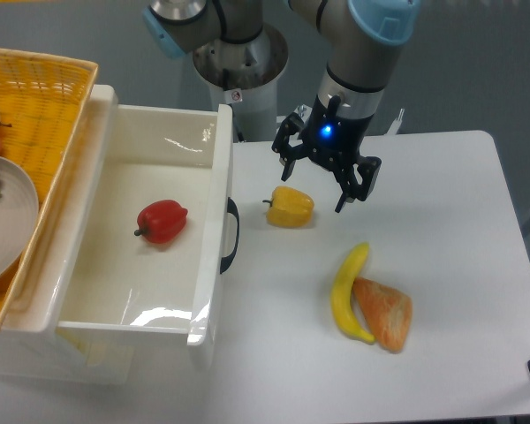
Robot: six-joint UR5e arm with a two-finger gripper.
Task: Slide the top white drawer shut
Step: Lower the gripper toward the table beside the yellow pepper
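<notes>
Over on the left, the top drawer (124, 256) is pulled way out across the counter (442, 353), red pepper (162, 220) sitting inside, so nothing's closed yet. Fingers (296, 146) are spread wide, holding nothing, hovering above the yellow pepper (291, 208), right of the handle (230, 235); the whole push is left.

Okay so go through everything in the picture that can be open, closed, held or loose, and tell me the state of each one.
top white drawer: pulled open, not held.
gripper: open, empty, above the table beside the yellow pepper.
red pepper: lying loose inside the top white drawer.
yellow pepper: lying loose on the table, not gripped.
banana: on the table, touching the bread.
bread: on the table, against the banana.
</notes>
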